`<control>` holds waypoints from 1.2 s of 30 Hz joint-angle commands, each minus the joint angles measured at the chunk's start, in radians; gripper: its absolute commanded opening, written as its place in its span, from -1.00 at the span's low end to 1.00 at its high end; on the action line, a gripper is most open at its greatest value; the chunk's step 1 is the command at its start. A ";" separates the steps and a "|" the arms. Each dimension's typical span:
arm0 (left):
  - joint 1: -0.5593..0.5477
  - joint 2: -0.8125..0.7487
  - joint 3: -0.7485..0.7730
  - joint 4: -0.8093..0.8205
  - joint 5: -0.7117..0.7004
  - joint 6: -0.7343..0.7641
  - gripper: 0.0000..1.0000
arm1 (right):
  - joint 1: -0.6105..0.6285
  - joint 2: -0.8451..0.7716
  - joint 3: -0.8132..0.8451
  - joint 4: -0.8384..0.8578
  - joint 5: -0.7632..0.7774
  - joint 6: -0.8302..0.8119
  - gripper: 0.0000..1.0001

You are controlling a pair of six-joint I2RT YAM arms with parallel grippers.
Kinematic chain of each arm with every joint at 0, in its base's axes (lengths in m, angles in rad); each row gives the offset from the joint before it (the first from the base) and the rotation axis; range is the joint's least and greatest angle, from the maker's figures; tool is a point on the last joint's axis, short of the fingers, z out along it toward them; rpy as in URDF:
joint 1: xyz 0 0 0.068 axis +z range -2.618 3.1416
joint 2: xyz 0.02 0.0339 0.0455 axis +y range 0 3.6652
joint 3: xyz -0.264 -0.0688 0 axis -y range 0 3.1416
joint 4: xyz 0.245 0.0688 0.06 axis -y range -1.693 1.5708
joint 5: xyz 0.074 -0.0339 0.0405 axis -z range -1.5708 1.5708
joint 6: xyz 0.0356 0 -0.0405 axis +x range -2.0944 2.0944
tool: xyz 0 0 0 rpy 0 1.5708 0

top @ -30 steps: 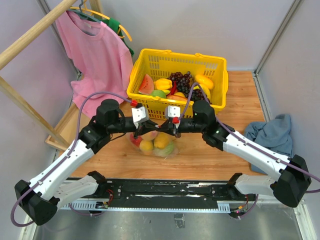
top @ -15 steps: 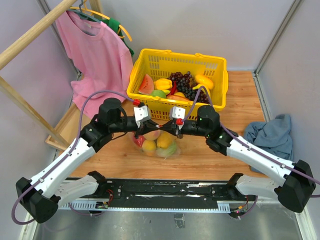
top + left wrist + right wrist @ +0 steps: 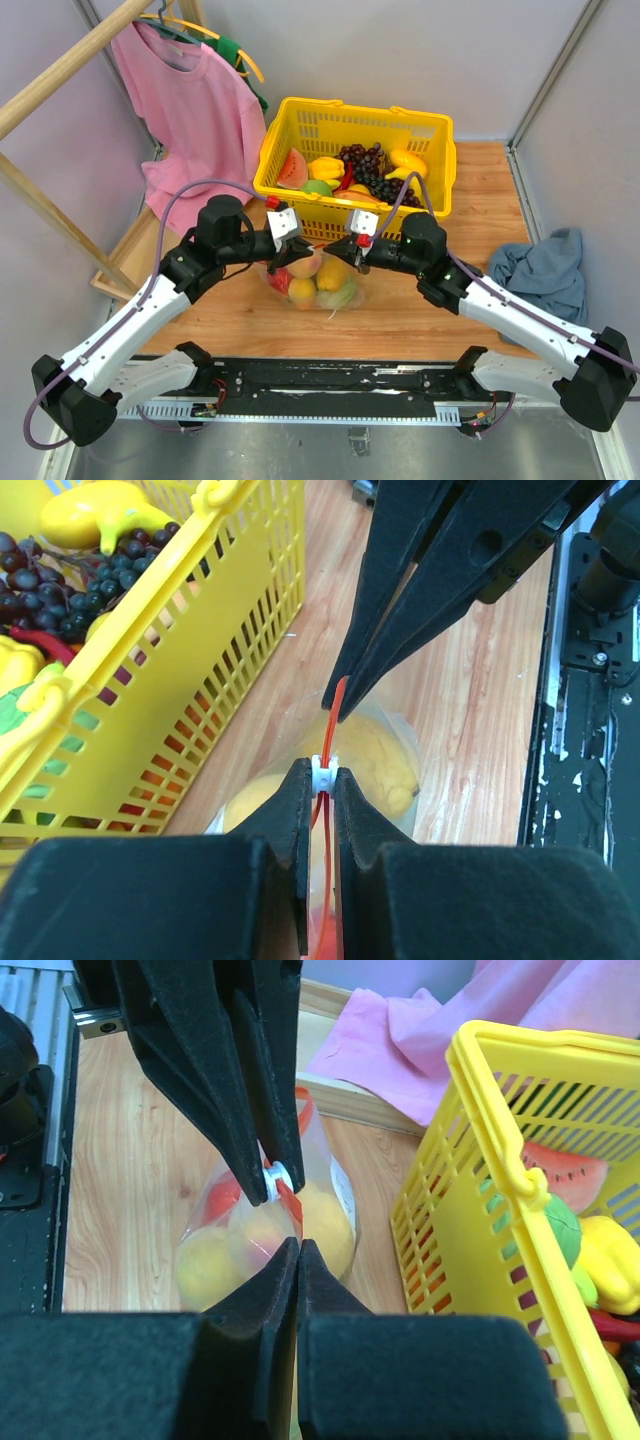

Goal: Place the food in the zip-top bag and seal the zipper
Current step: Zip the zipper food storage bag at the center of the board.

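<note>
left gripper (image 3: 320, 771) pinches zipper (image 3: 290, 1197) slider | right gripper (image 3: 298, 1243) pinches strip end | gap wider than 1 s ago | food (image 3: 318, 285) bagged, seal looks only just begun

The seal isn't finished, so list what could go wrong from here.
1. The right jaws pinch only the end of the zipper; the left jaws' pull on the white slider could tug it free.
2. Food bulging below may strain the zip-top bag.
3. The yellow basket stands close; an arm could bump it.

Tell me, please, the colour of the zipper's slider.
The small plastic slider is white, on the thin red strip; left wrist view.
</note>
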 commanded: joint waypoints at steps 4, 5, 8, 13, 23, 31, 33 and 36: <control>0.014 -0.056 -0.003 -0.033 -0.075 0.021 -0.99 | -0.032 -0.060 -0.017 0.030 0.070 0.006 -0.99; 0.014 -0.059 -0.006 -0.031 -0.069 0.023 -0.99 | -0.031 -0.056 -0.010 0.020 0.043 -0.002 -0.99; 0.014 -0.061 -0.011 -0.025 -0.018 0.030 -0.99 | -0.031 -0.032 0.022 -0.016 -0.030 -0.007 -0.83; 0.014 -0.060 -0.013 -0.019 0.045 0.030 -0.99 | -0.030 -0.009 0.060 -0.030 -0.150 -0.017 -0.21; 0.014 -0.056 -0.017 -0.007 0.109 0.018 -0.99 | -0.031 0.091 0.138 -0.043 -0.193 -0.003 -0.45; 0.014 -0.091 -0.038 -0.003 0.064 0.019 -0.99 | -0.030 0.022 0.091 -0.037 -0.042 0.009 -0.99; 0.014 -0.097 -0.042 -0.004 0.056 0.019 -1.00 | -0.031 -0.005 0.071 -0.034 0.033 0.015 -0.99; 0.014 -0.104 -0.047 -0.004 0.042 0.021 -0.99 | -0.031 -0.047 0.047 -0.033 0.130 0.027 -0.99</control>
